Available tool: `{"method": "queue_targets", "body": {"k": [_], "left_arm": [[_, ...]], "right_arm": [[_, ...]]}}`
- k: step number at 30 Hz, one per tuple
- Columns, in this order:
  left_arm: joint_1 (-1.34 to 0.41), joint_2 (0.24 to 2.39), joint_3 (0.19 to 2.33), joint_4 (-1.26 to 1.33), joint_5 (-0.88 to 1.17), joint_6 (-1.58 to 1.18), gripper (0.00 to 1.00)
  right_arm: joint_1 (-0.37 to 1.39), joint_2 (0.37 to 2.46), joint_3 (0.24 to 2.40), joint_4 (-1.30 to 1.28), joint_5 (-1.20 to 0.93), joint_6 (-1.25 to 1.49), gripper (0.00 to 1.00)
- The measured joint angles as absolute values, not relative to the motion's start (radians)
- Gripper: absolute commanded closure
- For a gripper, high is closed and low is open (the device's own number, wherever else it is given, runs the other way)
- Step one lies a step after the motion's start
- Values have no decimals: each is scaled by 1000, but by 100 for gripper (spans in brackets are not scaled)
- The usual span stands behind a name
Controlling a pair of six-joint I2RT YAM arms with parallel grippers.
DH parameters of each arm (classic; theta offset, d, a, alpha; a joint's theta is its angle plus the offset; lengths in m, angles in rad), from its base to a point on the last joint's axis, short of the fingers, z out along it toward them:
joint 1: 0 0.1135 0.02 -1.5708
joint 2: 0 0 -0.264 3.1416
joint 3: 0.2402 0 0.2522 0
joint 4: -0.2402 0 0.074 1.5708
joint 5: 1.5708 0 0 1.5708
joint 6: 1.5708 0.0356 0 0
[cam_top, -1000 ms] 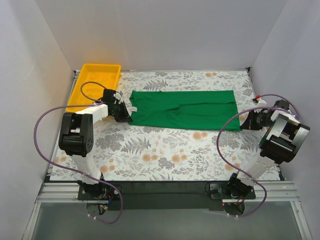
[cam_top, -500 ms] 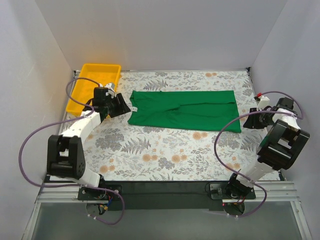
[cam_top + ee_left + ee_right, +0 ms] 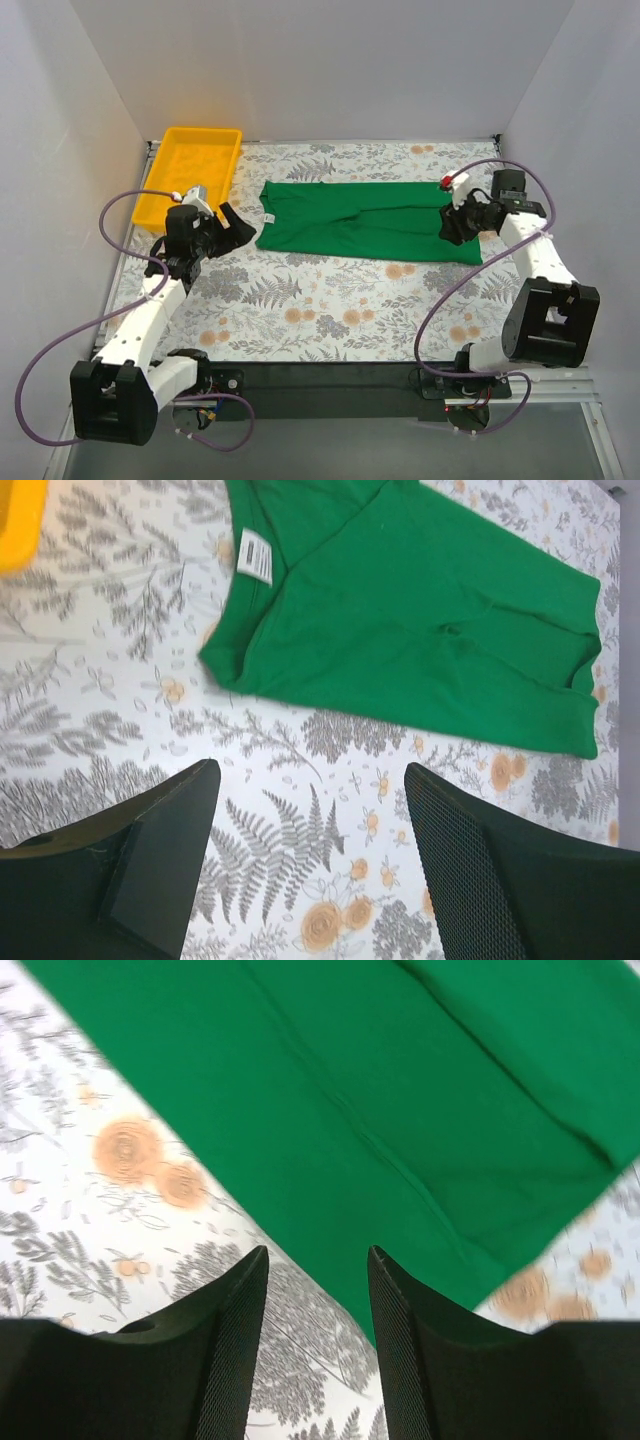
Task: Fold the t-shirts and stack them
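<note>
Overhead: we see one green t-shirt lying flat as a long folded band across the far half of the desk, between our two arms.
Our left gripper: wide open, with nothing between its fingers; it hangs above the floral desk surface.
Place of the t-shirt for the left gripper: ahead of the fingertips and apart from them, with the collar end nearest and the band running away to the far right.
White neck label: at the collar end, ahead of the left gripper and on its left side.
Our right gripper: fingers parted with a clear gap and gripping nothing; it is over the hem end of the band.
Place of the t-shirt for the right gripper: beneath and ahead of the fingertips. The cloth's near edge slants down to a corner close to the tips, and floral desk shows on both sides. The tips do not touch the cloth.
Yellow tray: far to the left of the left gripper, near it and apart from the t-shirt.
Creases: one long fold line crosses the cloth ahead of the right gripper.
</note>
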State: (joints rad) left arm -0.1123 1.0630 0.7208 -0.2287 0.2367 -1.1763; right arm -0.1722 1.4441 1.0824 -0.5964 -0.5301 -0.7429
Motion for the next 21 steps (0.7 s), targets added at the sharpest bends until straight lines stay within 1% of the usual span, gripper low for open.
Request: {"method": "queue_targets", "body": {"k": [4,7,13,16,21], "left_arm": [[-112,998,652,-275,251,-1241,27],[-112,953,644,-320,250,-1258,26],[-110,852,644,-372,243,-1259,27],[-110,830,640,-384,243,-1273,27],[-110,810,619,-401,243,-1291,27]], "right_arm": [[-22,1388,1040,-592,-562,-828,48],[112,1345,975,-565,-564,-901,46],[390,1320,872,-456,-447,-998,44],[448,1362,875,-398,-357,-1008,45],[464,1466,881,-328,-211,-1018,46]]}}
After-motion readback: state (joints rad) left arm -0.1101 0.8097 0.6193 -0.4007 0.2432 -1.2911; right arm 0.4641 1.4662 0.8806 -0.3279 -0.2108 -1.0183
